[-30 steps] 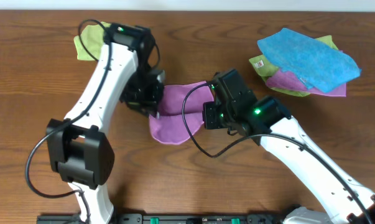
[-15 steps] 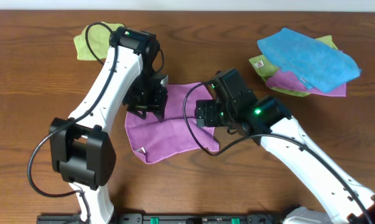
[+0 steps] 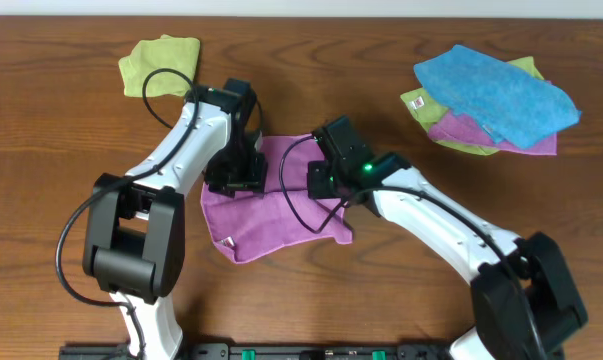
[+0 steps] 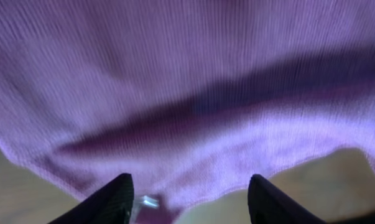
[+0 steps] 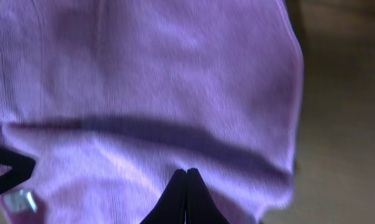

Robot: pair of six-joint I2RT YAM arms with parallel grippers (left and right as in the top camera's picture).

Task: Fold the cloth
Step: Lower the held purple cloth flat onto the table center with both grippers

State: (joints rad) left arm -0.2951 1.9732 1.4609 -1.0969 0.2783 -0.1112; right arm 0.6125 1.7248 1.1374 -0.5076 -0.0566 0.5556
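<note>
View from above a brown wooden table [image 3: 71,200]. A magenta cloth [image 3: 271,205] lies spread open and nearly flat in the middle of it, between two white robot arms. A small white tag [image 3: 228,240] sits near the cloth's near left corner.

The left gripper [image 3: 231,183] hangs over the cloth's far left edge. Its wrist camera shows the cloth [image 4: 187,81] filling the view, with the two dark fingers [image 4: 109,200] spread wide apart and nothing between them. The tag [image 4: 147,201] shows just beside the left finger, and a soft fold shadow crosses the fabric.

The right gripper [image 3: 321,180] hangs over the cloth's far right edge. Its wrist camera looks down on the cloth [image 5: 143,81], and the two dark fingers [image 5: 178,199] are pressed together tip to tip. Whether they touch the fabric cannot be told.

Well beyond the cloth's far left corner lies a crumpled green cloth [image 3: 159,65]. Well off to the cloth's far right is a pile [image 3: 461,130] of cloths, with a blue cloth [image 3: 501,95] on top.
</note>
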